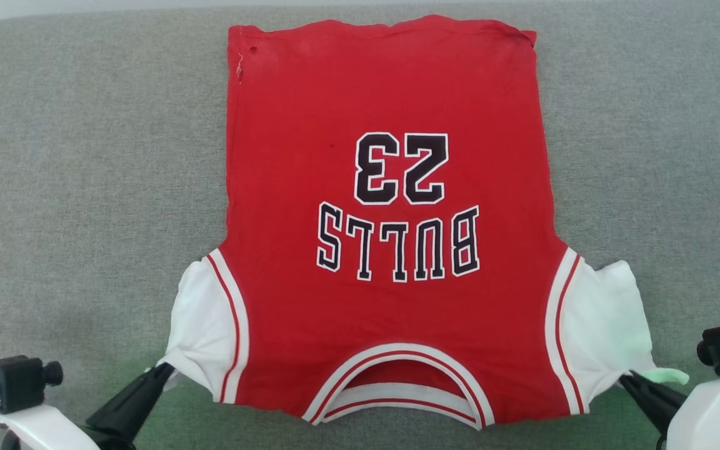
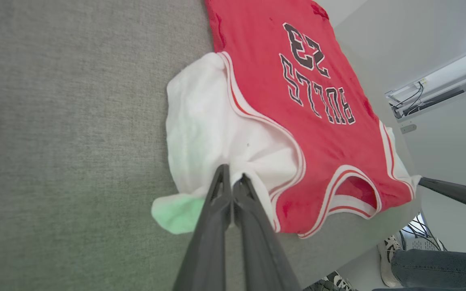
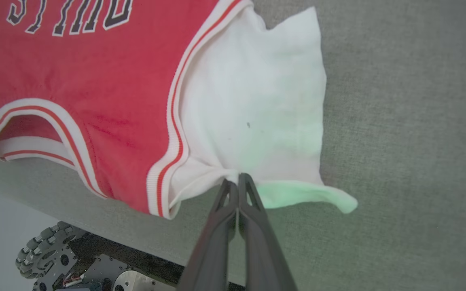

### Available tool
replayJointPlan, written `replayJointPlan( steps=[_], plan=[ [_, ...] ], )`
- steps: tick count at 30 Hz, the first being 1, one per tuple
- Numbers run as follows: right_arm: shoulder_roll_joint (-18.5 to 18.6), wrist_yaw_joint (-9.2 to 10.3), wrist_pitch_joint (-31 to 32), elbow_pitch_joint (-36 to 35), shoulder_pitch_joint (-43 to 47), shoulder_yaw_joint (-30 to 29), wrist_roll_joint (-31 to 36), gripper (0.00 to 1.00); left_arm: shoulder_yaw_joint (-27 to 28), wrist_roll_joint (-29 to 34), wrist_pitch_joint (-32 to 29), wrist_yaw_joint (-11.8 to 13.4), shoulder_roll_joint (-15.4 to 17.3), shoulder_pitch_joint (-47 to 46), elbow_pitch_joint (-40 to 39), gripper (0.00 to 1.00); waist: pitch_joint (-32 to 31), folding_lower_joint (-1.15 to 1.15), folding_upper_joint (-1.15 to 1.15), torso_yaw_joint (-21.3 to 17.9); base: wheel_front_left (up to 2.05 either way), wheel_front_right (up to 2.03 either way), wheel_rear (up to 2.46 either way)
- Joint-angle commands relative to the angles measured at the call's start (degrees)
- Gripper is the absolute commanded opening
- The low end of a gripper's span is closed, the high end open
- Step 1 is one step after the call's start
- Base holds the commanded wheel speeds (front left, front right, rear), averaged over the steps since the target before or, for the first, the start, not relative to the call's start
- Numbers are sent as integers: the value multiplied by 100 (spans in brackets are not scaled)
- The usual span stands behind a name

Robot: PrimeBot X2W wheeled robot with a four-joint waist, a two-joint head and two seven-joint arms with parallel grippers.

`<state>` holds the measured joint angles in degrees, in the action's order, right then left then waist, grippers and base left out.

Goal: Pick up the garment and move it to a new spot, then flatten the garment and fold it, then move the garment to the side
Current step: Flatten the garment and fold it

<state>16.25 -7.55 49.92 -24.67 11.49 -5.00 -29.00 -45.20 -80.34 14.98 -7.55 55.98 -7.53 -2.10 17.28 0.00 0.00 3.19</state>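
The left hand (image 1: pixel 159 372) is pinched shut on the near edge of one white sleeve (image 1: pixel 204 322) of the jersey (image 1: pixel 391 250). The right hand (image 1: pixel 627 378) is closed the same way on the other sleeve (image 1: pixel 607 319). In both wrist views the fingers meet with only a fold of cloth between them.

The jersey lies spread on the grey table (image 1: pixel 85 187), print side up. Its collar (image 1: pixel 397 381) is nearest the robot and its hem is at the far end. The red body looks smooth, while both sleeves are bunched where the hands grip them.

This looks like the end of the flattening step, with folding yet to begin. The next move probably calls for the right hand to let go and move up toward the jersey's far right side, while the left keeps its hold. Later both hands could give a light outward pull to take out the sleeve wrinkles, or lift the sleeves and lay them inward over the red body. An uneven pull would likely skew the cloth.

The jersey lies between the two hands and stretches away from them, with each hand at one near corner.
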Motion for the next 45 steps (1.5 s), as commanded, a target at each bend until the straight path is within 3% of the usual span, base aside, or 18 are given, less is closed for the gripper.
replayJointPlan(
  steps=[1,4,11,17,18,19,23,28,33,39,45],
  plan=[
    [-22,12,36,-40,42,-3,-12,0,10,100,27,13,-18,43,-17,0,8,0,0,7,0,0,0],
    [-21,11,233,-91,182,93,-136,0,-199,77,26,13,-22,138,-109,0,14,0,0,1,0,0,0],
    [-119,9,357,-209,387,-9,-201,0,-6,89,24,13,-69,301,-45,0,134,0,0,61,0,0,0],
    [55,8,220,259,54,168,147,0,-219,209,20,13,-265,20,191,0,195,0,0,80,0,0,0],
    [79,8,148,340,-19,218,217,31,-280,236,20,13,-291,-28,232,0,207,0,0,84,0,0,0],
    [76,9,66,406,-109,237,266,100,-333,235,20,13,-313,-75,252,0,221,0,0,84,0,0,0],
    [120,9,30,437,-203,324,288,100,-496,306,20,13,-344,-186,279,0,235,0,0,105,0,0,0],
    [209,8,295,-146,-445,73,217,100,-562,441,20,13,-366,-230,183,0,300,0,0,165,0,0,0],
    [306,8,773,-570,-1627,-573,412,100,-577,621,20,13,-314,-412,-14,0,520,0,0,377,0,0,0],
    [411,8,1105,100,-3196,-524,848,100,-652,824,20,13,-265,-697,-247,0,806,0,0,669,0,0,0],
    [296,8,1230,1610,-5053,-317,1633,100,-819,1024,21,13,-306,-1134,-532,0,1263,0,0,1090,0,0,0]
  ],
)
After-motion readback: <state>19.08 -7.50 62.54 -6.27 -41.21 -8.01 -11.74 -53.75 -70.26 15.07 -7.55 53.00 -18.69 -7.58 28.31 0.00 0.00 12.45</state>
